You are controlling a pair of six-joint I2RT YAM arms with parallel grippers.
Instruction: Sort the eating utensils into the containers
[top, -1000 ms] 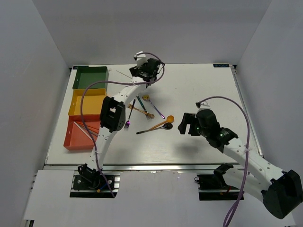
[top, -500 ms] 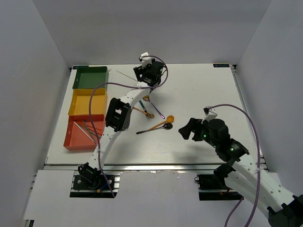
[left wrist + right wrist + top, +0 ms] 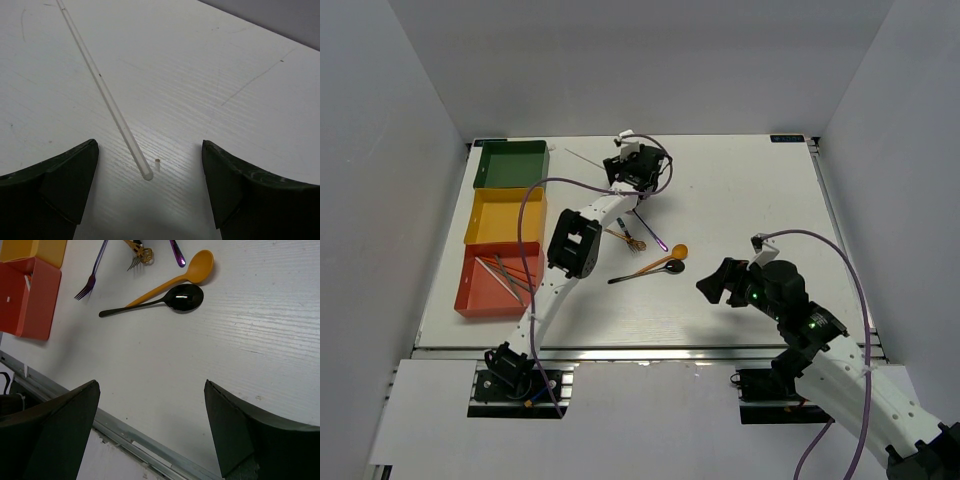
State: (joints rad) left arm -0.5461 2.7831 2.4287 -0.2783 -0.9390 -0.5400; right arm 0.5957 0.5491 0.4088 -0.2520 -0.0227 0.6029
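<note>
Counter: white surface; I see both arms reaching over it.
Trays: dark green tray, yellow tray and orange-red tray stand in a column well to the left of my left tool; thin utensils lie in the orange-red one.
Left tool: spread wide, empty, low over the counter at its far side.
Right tool: spread wide, empty, raised above the near right part of the counter.
Orange spoon: ahead of the right tool, bowl just beside the black spoon, handles crossing.
Purple fork: ahead and left of the right tool, near the orange-red tray.
Gold fork: farther ahead, at the wrist view's top edge.
Clear chopstick: flat on the counter, its near end between the left tool's fingers, touching neither.
</note>
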